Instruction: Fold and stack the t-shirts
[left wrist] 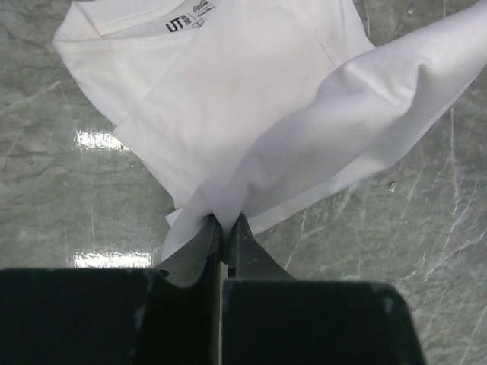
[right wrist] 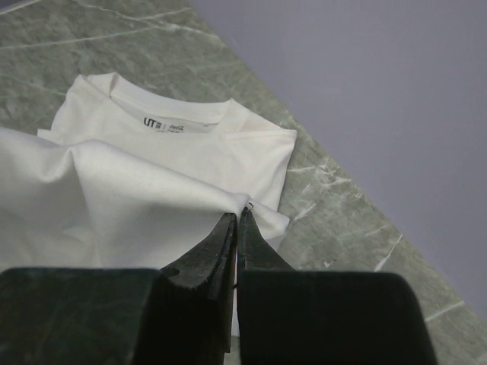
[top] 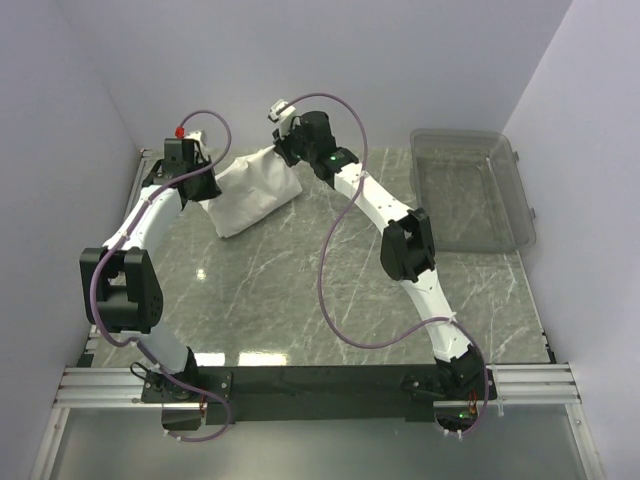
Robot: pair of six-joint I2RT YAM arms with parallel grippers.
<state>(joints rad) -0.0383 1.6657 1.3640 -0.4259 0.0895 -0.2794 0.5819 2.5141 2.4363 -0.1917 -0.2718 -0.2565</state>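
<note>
Grey-green marble table (top: pixel 300 290), white veins, pale walls (top: pixel 400 60) close on three sides. Clear grey plastic bin (top: pixel 470 190) sits at the far right of the table, well apart from the cloth.

White t-shirt (top: pixel 255 195) lies at the far left-centre, bunched between the two arm ends. Its lower layer is flat on the marble with the collar and printed neck label (right wrist: pixel 163 125) facing up. The upper layer is drawn up off the table in a loose ridge.

Left gripper (left wrist: pixel 224 228): jaws pressed together, pinching a gathered fold of the t-shirt. Cloth fans out and upward from the pinch.

Right gripper (right wrist: pixel 237 220): jaws likewise pressed together, nipping a thin edge of the raised layer, with the collar just beyond the tips.
</note>
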